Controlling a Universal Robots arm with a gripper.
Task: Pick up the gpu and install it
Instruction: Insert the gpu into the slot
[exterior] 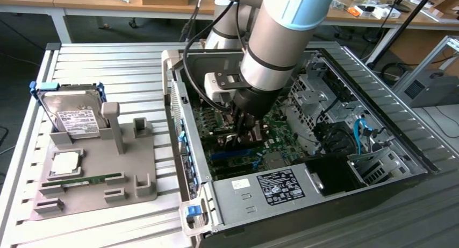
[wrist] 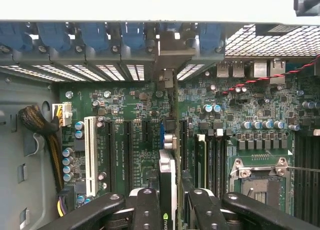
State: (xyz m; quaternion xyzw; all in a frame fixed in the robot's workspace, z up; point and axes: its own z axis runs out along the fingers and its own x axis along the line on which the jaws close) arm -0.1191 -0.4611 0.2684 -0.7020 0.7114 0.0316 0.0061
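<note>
STEP: install, seating | pincer [wrist: 168, 210] clamped on gpu [wrist: 168, 170], edge-on over motherboard [wrist: 130, 135] slot | NEXT: likely straight downward press, bracket aligned.

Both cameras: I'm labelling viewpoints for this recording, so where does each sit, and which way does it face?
Exterior view: raised beside the table, looking down at the open computer case, the parts tray and the arm.
Wrist view: on the wrist, facing the motherboard inside the case; the gripper clamps the gpu edge-on.
Shared: gripper, gpu, motherboard.
</note>
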